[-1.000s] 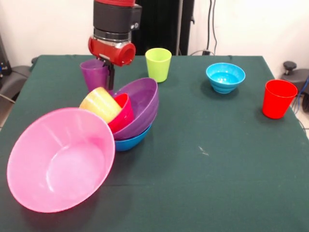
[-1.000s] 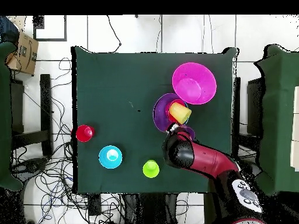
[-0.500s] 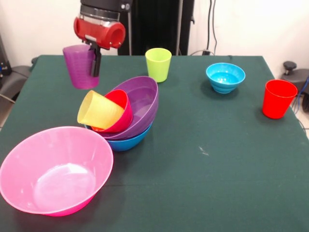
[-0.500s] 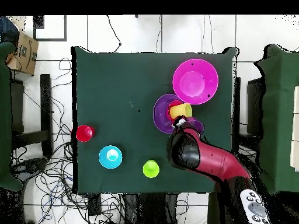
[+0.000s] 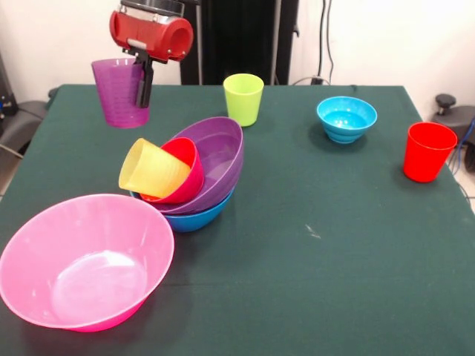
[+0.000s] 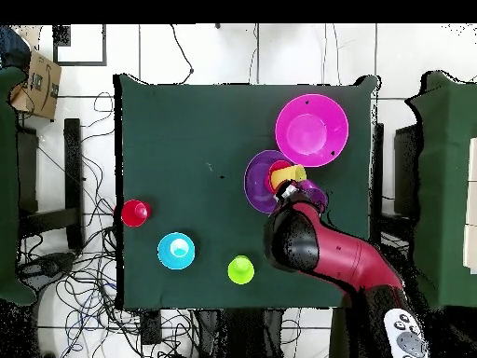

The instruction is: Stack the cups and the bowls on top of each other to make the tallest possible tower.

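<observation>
Front view: tool gripping purple cup above tower.

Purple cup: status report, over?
Gripper shut on purple cup, cup upright in the air. Tower beside and below: yellow cup tipped in red bowl. Nothing blocking.

Table is covered in matt dark green cloth. Purple cup is seen as translucent, ribbed plastic. Pink bowl, at 7 o'clock from the yellow cup, is glossy, semi-translucent plastic. Gripper housing is noted as glossy red.
</observation>
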